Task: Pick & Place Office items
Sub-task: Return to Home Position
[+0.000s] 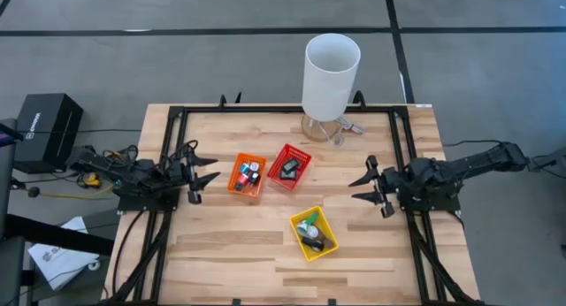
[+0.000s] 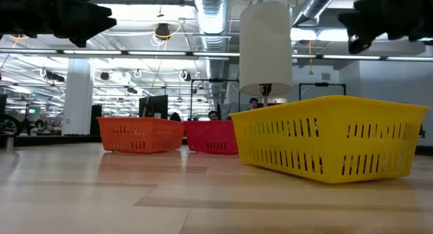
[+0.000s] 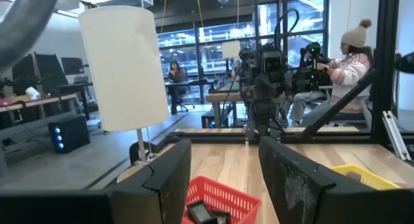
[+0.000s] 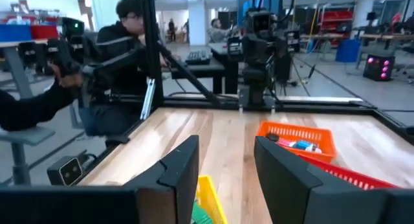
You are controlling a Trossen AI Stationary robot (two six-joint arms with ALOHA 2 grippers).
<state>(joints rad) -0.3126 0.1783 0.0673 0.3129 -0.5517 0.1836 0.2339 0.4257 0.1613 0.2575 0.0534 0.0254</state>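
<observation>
Pincers both stand open and empty: left pincer (image 1: 206, 169) at the desk's (image 1: 265, 253) left edge, right pincer (image 1: 358, 189) opposite; office items (image 1: 248, 173) fill the orange basket (image 1: 234, 172), red basket (image 1: 304, 173), yellow basket (image 1: 299, 240)

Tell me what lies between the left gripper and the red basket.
The orange basket, with small items in it, sits between the left gripper and the red basket; the high view shows it.

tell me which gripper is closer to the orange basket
Left. The left gripper, fingers open, sits just beside the orange basket on its left side. The right gripper is across the table, with the red basket in between.
</observation>
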